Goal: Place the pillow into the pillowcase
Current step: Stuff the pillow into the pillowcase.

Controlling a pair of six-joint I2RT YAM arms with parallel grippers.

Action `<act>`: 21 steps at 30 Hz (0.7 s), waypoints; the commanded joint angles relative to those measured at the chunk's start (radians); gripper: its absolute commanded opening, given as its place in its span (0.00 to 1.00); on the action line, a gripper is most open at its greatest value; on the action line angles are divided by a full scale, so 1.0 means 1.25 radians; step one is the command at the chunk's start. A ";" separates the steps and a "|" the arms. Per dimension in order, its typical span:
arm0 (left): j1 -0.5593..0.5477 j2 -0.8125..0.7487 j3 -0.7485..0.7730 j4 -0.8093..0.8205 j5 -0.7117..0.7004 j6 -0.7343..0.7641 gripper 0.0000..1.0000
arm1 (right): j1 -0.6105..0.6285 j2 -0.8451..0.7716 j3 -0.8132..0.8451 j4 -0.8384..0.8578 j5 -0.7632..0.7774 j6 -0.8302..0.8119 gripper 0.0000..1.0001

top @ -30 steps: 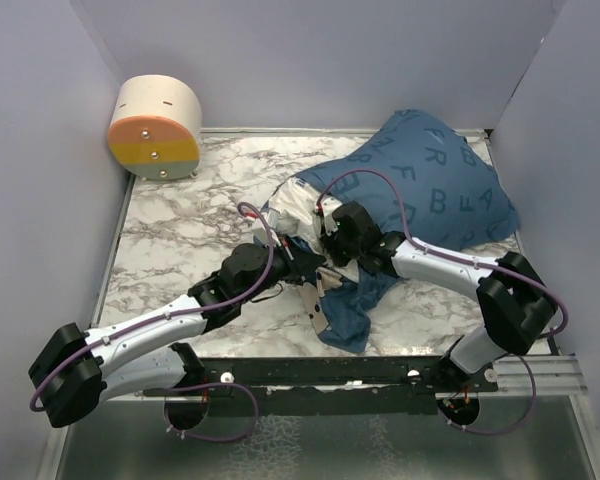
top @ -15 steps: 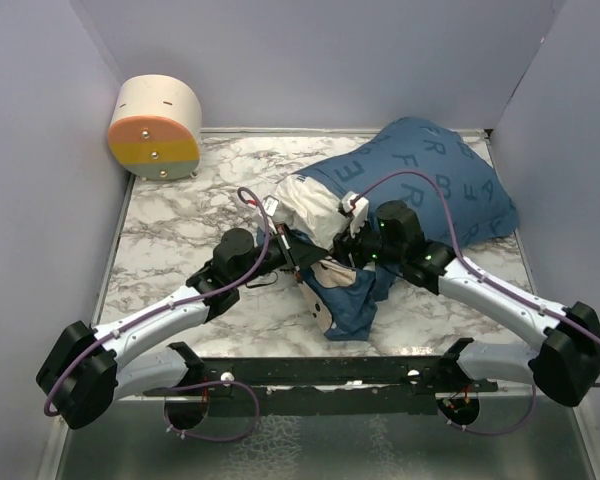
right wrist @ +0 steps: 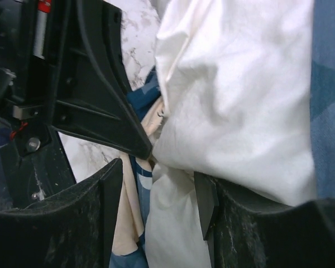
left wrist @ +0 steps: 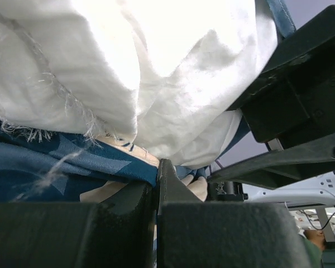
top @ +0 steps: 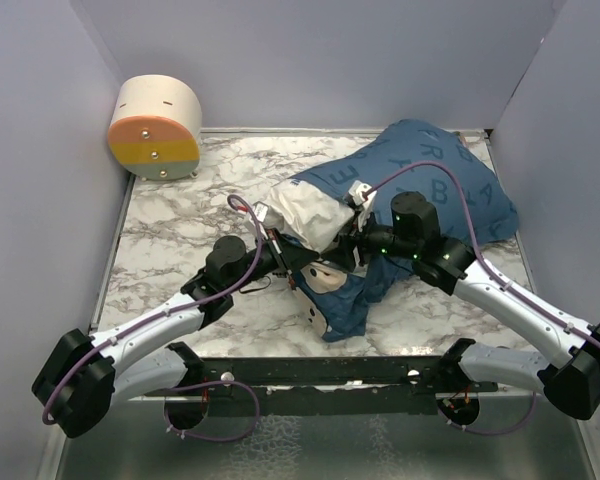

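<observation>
The white pillow [top: 305,212] lies mid-table, its far end inside the dark blue lettered pillowcase [top: 440,185]. A loose flap of the case hangs toward the front edge. My left gripper [top: 295,262] is shut on the pillowcase's edge just under the pillow's bare end. In the left wrist view, blue cloth [left wrist: 56,162] runs into the shut jaws [left wrist: 156,187] below the pillow [left wrist: 156,72]. My right gripper [top: 350,245] stands open at the case's mouth. Its wrist view shows the fingers [right wrist: 159,201] spread, with white pillow [right wrist: 234,100] bulging between them.
A cream drum with an orange and yellow face [top: 156,128] stands at the back left corner. Lavender walls close in the marble table [top: 180,230] on three sides. A black rail [top: 320,372] runs along the near edge.
My right gripper has opened and its arm has lifted it higher, still at the pillow's end. The left gripper, still shut on the case, has shifted slightly left.
</observation>
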 commanded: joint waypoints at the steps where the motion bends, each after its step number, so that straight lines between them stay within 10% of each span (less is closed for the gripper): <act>1: 0.006 -0.037 -0.008 0.011 -0.014 0.023 0.00 | -0.004 -0.006 0.050 0.132 -0.121 -0.005 0.51; 8: 0.005 -0.065 -0.034 0.014 -0.021 0.028 0.00 | -0.004 0.015 0.085 0.217 -0.250 0.026 0.42; 21: 0.005 -0.109 -0.051 -0.017 -0.043 0.041 0.00 | 0.002 0.337 0.299 0.044 0.008 0.020 0.40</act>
